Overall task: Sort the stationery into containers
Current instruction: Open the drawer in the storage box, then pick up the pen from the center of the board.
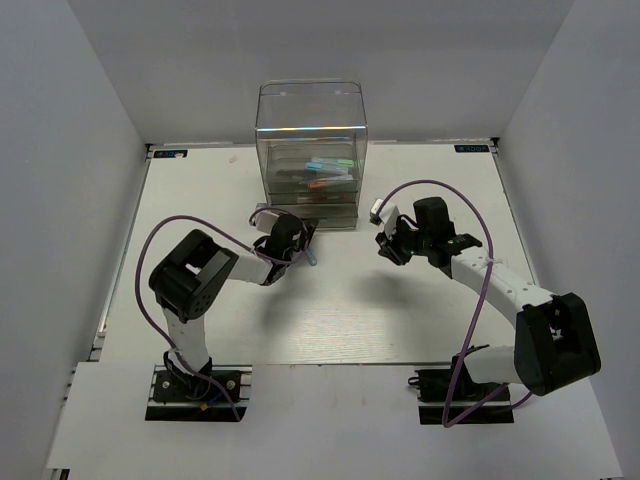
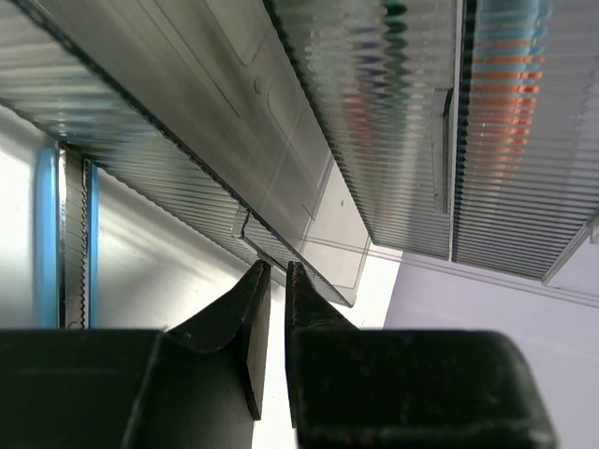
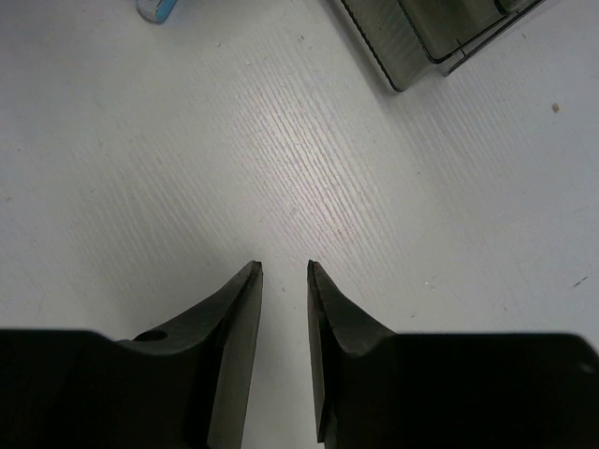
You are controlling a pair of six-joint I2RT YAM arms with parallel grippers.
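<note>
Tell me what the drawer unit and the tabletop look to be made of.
Drawer unit: clear smoke-tinted plastic by the look, glossy; coloured pens show through, fronts ribbed. Tabletop: white, matte, finely grained sheet, perhaps laminate; cannot tell for sure.

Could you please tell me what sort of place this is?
Probably a lab test cell: plain white walls around a white table, left arm and right arm bolted at its edge.

The left arm and right arm pair black joints with white links and looping purple cables (black base plates below), while the right gripper shows tapered black fingers.
</note>
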